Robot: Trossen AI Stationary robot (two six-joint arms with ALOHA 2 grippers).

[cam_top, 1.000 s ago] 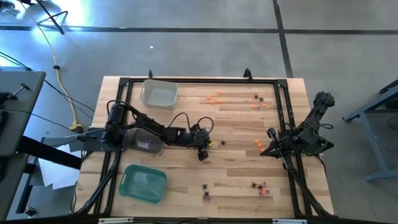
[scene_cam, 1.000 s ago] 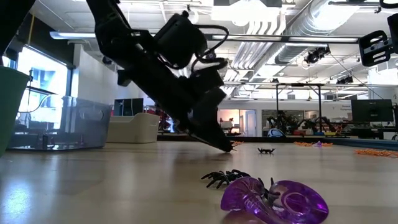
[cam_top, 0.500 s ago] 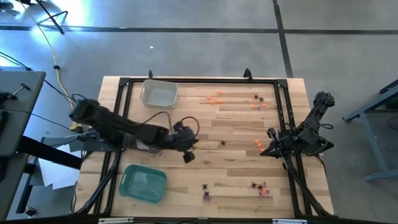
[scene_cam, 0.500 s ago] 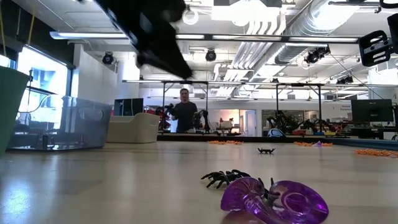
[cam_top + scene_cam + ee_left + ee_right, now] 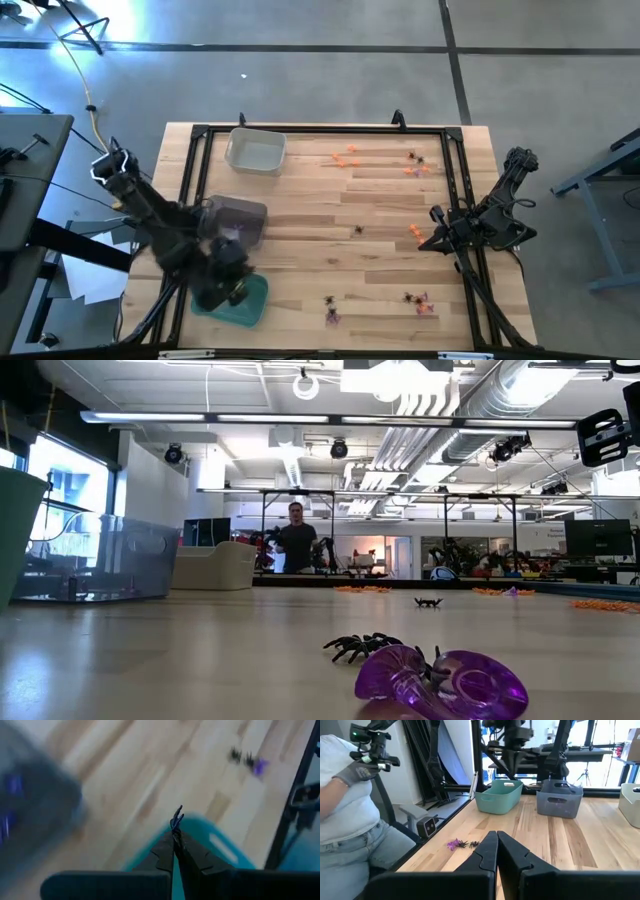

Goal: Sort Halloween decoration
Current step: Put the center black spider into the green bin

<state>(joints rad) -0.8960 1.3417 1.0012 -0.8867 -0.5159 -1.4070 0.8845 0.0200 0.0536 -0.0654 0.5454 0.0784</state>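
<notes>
My left gripper [image 5: 175, 831] hangs over the green tray [image 5: 245, 305] at the table's near left, shut on a tiny black spider-like decoration [image 5: 177, 815]. Beside it stands a grey tray [image 5: 240, 222] with purple trinkets inside. More decorations lie on the wood: orange ones [image 5: 345, 157], a black spider [image 5: 358, 230], and purple ones with spiders [image 5: 330, 312] near the front edge. The low view shows a purple trinket [image 5: 440, 682] and a spider [image 5: 360, 647] up close. My right gripper [image 5: 496, 839] waits shut at the table's right edge. My left gripper pinches the black spider-like decoration between its two fingertips; thin legs [image 5: 178, 811] stick out past the tips. The fingers slant downward. The trinket is lifted clear, above the green tray's rim [image 5: 220, 845].
A clear white tray [image 5: 255, 150] stands at the far left. A black frame [image 5: 450, 170] borders the table. A person [image 5: 350, 810] sits beside the table's near edge, another [image 5: 297, 542] far off in the room. Bare wood lies in the middle [image 5: 320, 260].
My left gripper has risen from the table's middle, beside the black spider, and swung toward the near left edge, past the grey tray, until it hangs over the green tray. It has stayed shut and has left the low view.
</notes>
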